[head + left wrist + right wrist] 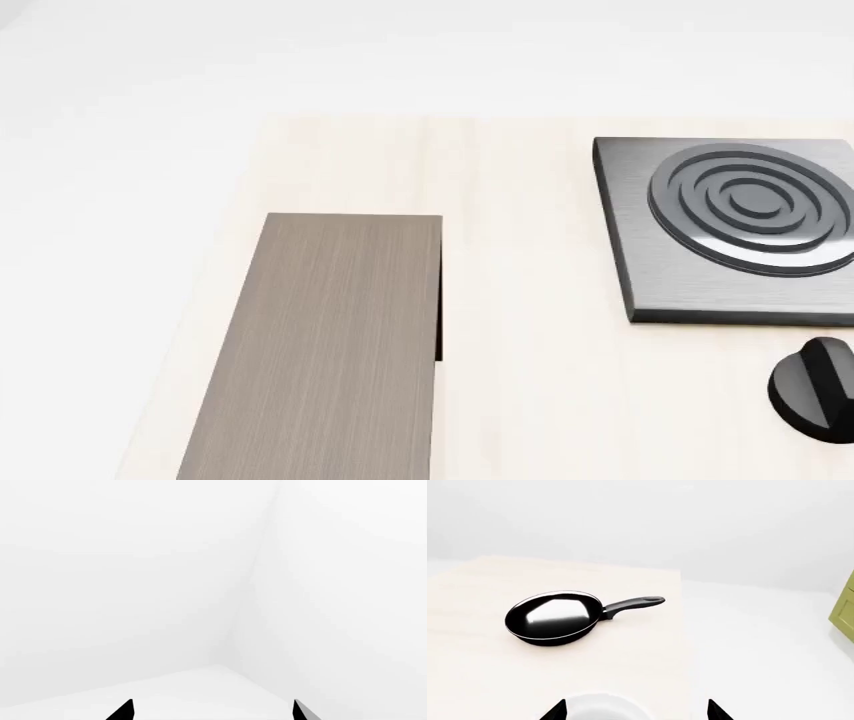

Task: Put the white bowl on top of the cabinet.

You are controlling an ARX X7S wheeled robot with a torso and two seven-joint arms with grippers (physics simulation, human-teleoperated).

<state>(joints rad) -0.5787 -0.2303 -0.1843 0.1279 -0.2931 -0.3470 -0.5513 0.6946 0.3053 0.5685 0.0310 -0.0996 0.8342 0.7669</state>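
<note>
Bowl's right under our right gripper, cabinet top bare.

From the head cam we've got the cabinet (pixel 327 350) on the left of the pale wood table (pixel 521 300), stove plate (pixel 727 235) off right, a black knob (pixel 817 388) below it. Left gripper (pixel 212 711) faces white walls, tips spread. Right gripper (pixel 637 711) tips spread too, either side of the white bowl (pixel 599 708), black frying pan (pixel 554 617) beyond.

The head view looks steeply down on the pale wooden bench (pixel 534 400), close over the long grey-brown wood-grain cabinet (pixel 334 350). The right wrist view faces across that same bench (pixel 480 670). The left wrist view faces only blank white walls.
</note>
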